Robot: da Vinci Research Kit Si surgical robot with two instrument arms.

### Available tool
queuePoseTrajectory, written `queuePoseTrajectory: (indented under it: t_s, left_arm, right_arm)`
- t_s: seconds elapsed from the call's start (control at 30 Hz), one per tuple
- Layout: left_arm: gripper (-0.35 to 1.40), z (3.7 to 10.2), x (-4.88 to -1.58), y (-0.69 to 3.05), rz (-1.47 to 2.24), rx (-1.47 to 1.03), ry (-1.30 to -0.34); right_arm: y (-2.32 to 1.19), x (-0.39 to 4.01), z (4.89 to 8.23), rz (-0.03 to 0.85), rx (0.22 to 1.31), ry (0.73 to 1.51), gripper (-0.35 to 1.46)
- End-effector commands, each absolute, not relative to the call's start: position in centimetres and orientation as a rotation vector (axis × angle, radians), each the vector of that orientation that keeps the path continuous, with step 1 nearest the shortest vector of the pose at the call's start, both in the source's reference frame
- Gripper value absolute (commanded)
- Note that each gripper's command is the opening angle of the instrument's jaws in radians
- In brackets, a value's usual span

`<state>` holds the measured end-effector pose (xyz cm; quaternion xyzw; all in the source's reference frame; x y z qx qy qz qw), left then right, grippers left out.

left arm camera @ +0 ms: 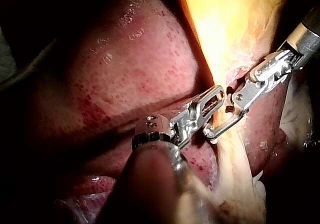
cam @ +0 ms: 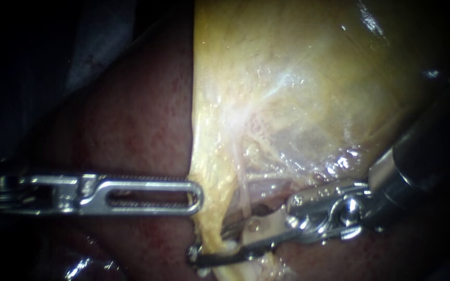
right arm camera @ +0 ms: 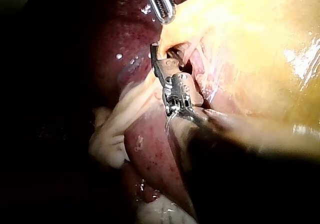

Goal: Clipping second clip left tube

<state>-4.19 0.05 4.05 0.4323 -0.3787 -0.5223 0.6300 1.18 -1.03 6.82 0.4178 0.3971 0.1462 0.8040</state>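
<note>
Right instrument (cam: pixel 209 242): jaws released, astride the tube (cam: pixel 229 244). Closing off-square risks a partial clip or snagging the near gallbladder (cam: pixel 298 78) edge.

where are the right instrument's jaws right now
Endoscope view, lower centre: the right instrument comes in from the right, its jaws open around a pale strand at the gallbladder's lower edge, just below the left instrument's tip.
</note>
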Motion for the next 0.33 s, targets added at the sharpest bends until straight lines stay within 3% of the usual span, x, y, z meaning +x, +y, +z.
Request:
queuePoseTrajectory:
  t_s: [0.03, 0.33]
  left_arm:
    - [-0.01, 4.05, -4.2, 0.05, -1.196, 0.99, -0.867]
    - [-0.01, 4.07, -4.21, 0.05, -1.196, 0.989, -0.867]
  right_arm:
    - [-1.03, 1.18, 6.82, 0.313, 0.895, 0.851, -0.26]
    - [-1.03, 1.17, 6.82, 0.31, 0.896, 0.851, -0.26]
